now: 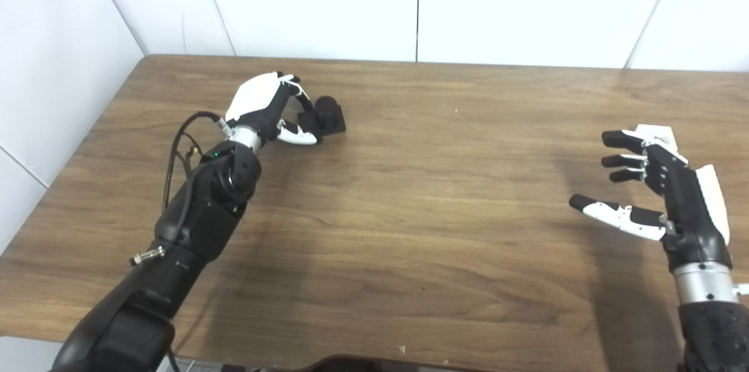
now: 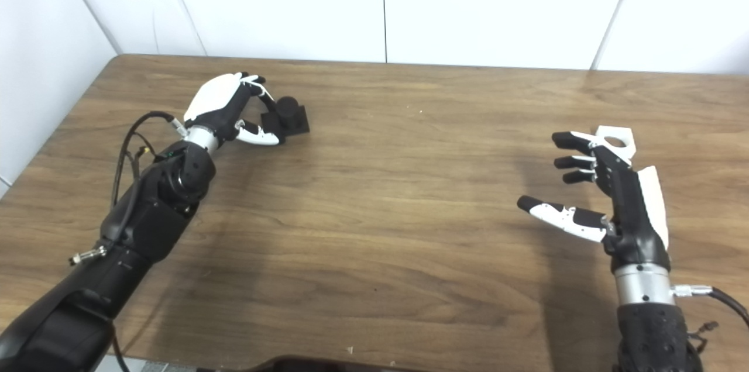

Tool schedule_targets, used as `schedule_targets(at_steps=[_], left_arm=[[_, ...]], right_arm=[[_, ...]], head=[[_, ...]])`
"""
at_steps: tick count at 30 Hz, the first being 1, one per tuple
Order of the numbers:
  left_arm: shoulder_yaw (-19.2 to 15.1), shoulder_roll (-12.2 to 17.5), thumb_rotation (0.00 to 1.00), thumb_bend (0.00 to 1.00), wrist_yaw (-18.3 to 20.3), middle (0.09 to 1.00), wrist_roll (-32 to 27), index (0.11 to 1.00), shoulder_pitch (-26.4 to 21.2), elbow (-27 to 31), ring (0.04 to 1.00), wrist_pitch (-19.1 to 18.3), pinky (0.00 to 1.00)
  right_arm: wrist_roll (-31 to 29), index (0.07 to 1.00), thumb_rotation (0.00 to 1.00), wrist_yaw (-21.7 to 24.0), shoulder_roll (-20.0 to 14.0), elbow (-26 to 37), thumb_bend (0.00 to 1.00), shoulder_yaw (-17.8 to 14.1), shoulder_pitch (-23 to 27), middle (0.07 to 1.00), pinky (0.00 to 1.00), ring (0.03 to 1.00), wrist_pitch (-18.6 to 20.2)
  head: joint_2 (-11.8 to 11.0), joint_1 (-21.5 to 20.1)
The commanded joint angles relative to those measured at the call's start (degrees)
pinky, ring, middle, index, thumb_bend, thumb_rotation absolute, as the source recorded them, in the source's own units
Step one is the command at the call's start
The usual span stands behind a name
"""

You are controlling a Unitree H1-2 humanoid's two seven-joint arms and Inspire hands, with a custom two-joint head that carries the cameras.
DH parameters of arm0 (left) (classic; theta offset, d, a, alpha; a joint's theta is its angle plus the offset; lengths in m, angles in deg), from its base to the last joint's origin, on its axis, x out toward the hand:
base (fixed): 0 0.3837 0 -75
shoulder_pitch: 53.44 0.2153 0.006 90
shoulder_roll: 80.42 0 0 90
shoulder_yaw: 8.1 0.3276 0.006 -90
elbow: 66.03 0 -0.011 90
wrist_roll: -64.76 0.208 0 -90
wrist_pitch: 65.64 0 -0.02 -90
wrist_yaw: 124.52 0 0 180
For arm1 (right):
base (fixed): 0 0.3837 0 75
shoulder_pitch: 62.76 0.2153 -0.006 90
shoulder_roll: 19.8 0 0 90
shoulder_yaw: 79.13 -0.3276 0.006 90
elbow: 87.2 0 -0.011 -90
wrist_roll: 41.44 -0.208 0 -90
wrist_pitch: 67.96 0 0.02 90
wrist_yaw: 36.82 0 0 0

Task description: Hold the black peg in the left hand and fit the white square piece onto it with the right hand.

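On the far left part of the brown wood-grain desk (image 1: 409,196), the black peg with its round post on a square base (image 1: 329,114) sits upright on the surface, and the left hand (image 1: 266,106), black with a white back shell, curls around its near-left side. Its fingers (image 1: 295,91) arch over toward the post and its thumb (image 1: 298,137) lies along the front of the base; they touch or nearly touch the peg, but whether the grip is actually closed on it cannot be told, since the base rests flat on the desk. Well apart, toward the right edge, the right hand (image 2: 608,190) hovers released, fingers spread and pointing left, thumb stretched out below them, holding nothing. The white flat square piece with a round hole (image 2: 615,140) lies on the desk just behind this hand, partly hidden by the fingers, and no contact between them can be made out. White wall panels (image 1: 316,3) rise behind the desk.
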Motion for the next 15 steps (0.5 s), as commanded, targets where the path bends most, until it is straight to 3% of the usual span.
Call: schedule_targets(at_steps=[1, 15], left_arm=[[0.7, 0.6, 0.09, 0.52, 3.4, 0.945, -2.2, 0.490, 0.8, 1.3, 1.000, 2.8, 1.00], [0.9, 2.0, 0.09, 0.52, 13.9, 0.971, -10.8, 0.490, 2.4, 7.6, 1.000, 8.1, 1.00]], right_arm=[[0.1, 0.711, 0.00, -0.4, 0.0, 1.2, 0.68, -0.2, 1.7, 0.749, 0.58, 0.664, -1.0], [0.3, 0.709, 0.00, -0.5, 0.0, 1.3, 0.67, 0.2, 1.6, 0.747, 0.58, 0.664, -1.6]], head=[[0.1, 0.0], [0.3, -0.5]])
